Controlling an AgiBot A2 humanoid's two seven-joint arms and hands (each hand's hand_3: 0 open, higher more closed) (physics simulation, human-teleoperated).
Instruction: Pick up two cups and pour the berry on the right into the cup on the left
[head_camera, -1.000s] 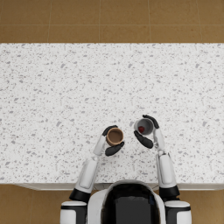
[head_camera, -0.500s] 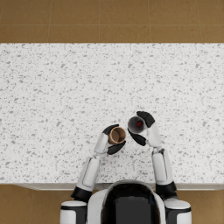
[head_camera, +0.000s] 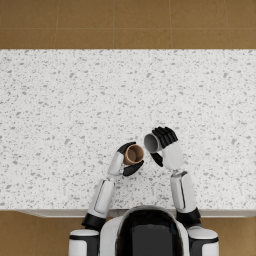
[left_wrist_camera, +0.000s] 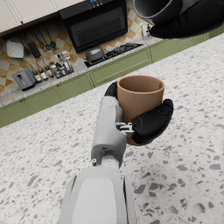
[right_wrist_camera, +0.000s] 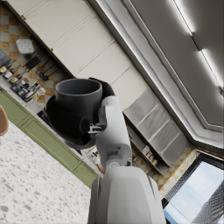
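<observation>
Speckled white stone makes up the counter (head_camera: 75, 110) across the middle of the head view, with brown tiled floor (head_camera: 125, 22) along the upper edge; no writing can be read anywhere. Low in the frame, just right of centre, the left hand (head_camera: 129, 159) grips the brown cup (head_camera: 134, 154) upright, mouth facing the camera, and its inside looks plain brown. Just to the upper right of it, nearly touching, the right hand (head_camera: 165, 145) wraps the grey cup (head_camera: 151, 143), which is tipped over with its mouth turned left toward the brown cup. No berry can be made out in either cup.

From the left wrist view, the white forearm rises from the bottom and its hand (left_wrist_camera: 146, 122) holds the brown cup (left_wrist_camera: 140, 98) at centre, dark fingers curled round the lower wall, the cup upright above the counter (left_wrist_camera: 183, 166). The bottom of its inside is hidden from this angle. At the upper right the grey cup (left_wrist_camera: 157, 8) hangs tilted in the other hand (left_wrist_camera: 192, 19). Behind stand green cabinets (left_wrist_camera: 118, 68), a stove (left_wrist_camera: 109, 50) and a black oven (left_wrist_camera: 98, 24) at upper centre.

From the right wrist view, that hand (right_wrist_camera: 72, 122) clasps the grey cup (right_wrist_camera: 78, 103) left of centre, mouth edge-on, contents unseen. Cream cupboards (right_wrist_camera: 65, 39) fill the upper left, and a sliver of the brown cup (right_wrist_camera: 2, 120) shows at the left edge
</observation>
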